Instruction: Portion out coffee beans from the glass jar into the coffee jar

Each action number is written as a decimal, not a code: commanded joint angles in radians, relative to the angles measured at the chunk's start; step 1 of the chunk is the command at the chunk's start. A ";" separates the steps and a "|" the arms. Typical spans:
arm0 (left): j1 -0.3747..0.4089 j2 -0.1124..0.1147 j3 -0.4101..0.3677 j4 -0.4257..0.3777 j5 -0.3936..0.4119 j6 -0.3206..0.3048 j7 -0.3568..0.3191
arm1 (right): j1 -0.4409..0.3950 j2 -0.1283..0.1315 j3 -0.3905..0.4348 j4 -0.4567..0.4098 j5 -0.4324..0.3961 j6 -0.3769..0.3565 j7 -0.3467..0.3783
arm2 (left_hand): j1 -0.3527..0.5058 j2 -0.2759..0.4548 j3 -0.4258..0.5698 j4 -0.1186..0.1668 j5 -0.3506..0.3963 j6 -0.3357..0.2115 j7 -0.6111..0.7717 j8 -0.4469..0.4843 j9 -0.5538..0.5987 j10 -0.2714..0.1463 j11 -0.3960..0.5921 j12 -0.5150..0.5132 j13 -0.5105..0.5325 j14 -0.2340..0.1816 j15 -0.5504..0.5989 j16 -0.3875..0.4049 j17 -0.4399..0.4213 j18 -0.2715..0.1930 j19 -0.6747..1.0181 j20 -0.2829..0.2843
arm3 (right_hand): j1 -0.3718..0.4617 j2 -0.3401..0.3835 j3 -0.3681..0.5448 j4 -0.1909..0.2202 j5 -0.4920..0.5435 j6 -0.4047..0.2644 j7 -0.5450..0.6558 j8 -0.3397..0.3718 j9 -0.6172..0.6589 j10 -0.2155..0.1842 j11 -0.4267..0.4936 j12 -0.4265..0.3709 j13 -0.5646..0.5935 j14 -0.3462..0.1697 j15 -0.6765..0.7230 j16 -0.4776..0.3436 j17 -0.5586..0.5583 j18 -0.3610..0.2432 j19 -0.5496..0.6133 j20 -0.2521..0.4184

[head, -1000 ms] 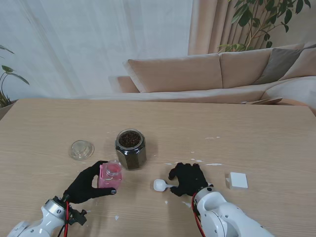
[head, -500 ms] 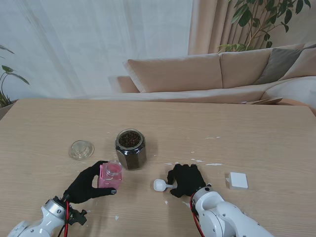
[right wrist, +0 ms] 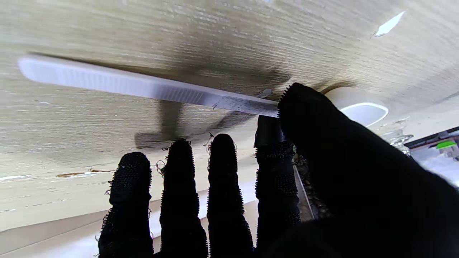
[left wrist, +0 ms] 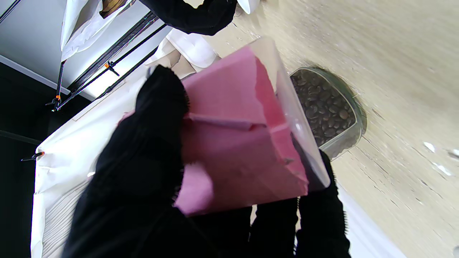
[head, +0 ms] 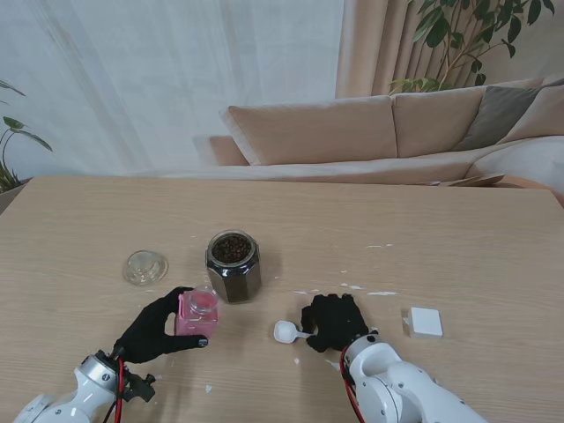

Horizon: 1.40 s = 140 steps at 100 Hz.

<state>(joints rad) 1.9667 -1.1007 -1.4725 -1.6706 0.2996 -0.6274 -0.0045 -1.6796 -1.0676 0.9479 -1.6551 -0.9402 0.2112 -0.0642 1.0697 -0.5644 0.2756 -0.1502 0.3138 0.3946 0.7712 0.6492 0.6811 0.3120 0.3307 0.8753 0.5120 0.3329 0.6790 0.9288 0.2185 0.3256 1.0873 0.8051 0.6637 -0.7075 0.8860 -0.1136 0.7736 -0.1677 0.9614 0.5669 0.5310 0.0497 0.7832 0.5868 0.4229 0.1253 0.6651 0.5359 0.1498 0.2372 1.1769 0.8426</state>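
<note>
Stand view: lid (head: 145,266) beside glass jar (head: 233,265)

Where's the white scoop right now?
In the stand view the white scoop lies on the table right of centre, near me, its handle under the right hand, right of the pink jar.

Soft, even daylight; wrist views blurred close-up, perhaps from motion.

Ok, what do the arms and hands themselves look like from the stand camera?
Both five-finger hands, left hand and right hand, wear black knitted gloves with a fuzzy weave. The forearms are glossy white rounded shells, the right forearm bulkier in view. Red cables run at each wrist, with a black bracket on the left wrist.
</note>
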 commanded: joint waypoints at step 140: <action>-0.005 -0.006 0.002 0.006 -0.005 -0.001 -0.014 | -0.032 -0.008 0.052 -0.047 0.081 -0.077 0.042 | 0.180 0.164 0.265 0.052 0.070 -0.180 0.207 0.093 0.089 -0.116 0.153 0.052 -0.018 -0.012 0.012 0.008 -0.002 -0.016 0.018 0.024 | 0.059 0.144 0.043 0.018 0.029 0.054 0.047 -0.050 0.529 0.026 0.114 0.026 0.422 0.042 0.289 0.112 0.236 0.086 0.212 0.004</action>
<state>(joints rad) 1.9568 -1.1013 -1.4714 -1.6604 0.2958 -0.6276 -0.0034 -1.7047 -1.0732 0.9994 -1.6953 -0.8644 0.1429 -0.0418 1.0697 -0.5644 0.2758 -0.1502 0.3138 0.3946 0.7712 0.6492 0.6811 0.3119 0.3307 0.8753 0.5119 0.3329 0.6790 0.9288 0.2180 0.3256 1.0862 0.8057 0.7071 -0.5897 0.9078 -0.0987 0.8005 -0.1123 0.9777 0.4876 1.0438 0.0678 0.8628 0.5934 0.8167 0.1475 0.9127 0.6195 0.3797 0.3019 1.3431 0.8376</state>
